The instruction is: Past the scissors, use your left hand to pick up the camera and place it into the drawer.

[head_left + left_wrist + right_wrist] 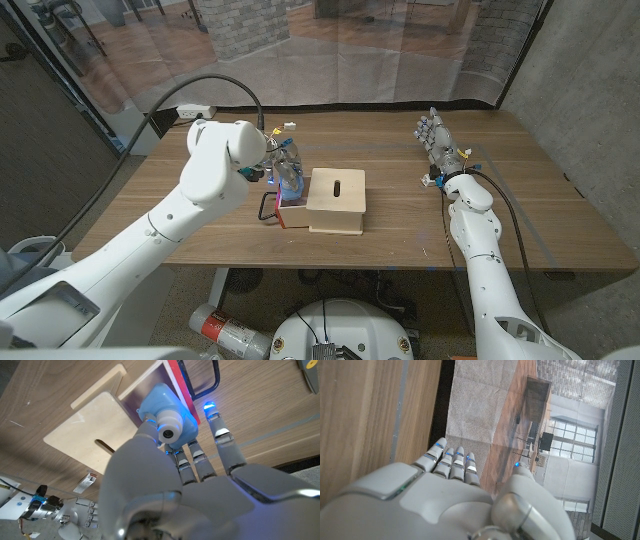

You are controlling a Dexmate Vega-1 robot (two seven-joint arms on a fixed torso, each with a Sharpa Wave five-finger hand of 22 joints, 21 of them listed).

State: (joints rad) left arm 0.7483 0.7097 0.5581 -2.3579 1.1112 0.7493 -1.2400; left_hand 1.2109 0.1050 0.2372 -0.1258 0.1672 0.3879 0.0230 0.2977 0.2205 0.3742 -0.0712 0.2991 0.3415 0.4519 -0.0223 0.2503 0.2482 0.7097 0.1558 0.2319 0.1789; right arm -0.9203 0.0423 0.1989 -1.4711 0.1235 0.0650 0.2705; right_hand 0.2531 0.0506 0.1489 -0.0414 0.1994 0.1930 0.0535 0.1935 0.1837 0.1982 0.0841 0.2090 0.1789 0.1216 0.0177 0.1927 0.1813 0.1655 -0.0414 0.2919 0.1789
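Left robot hand (200,467) grasps one small pale-blue plastic camera (167,415) with round white lens, fingers stretched along its sides, held over open red-lined drawer (181,385) of one light plywood box (336,199) with slot in lid. One black wire handle (268,206) beside drawer. Right robot hand (437,142) released, fingers straight and together, on wood-grain counter (420,225), well apart from box.

Left arm reaches in from near corner; left hand (175,480) grips camera (167,420), fingers (222,440) extended around it. Right arm stretched forward; right hand (440,148) open, fingers (452,462) straight, together.
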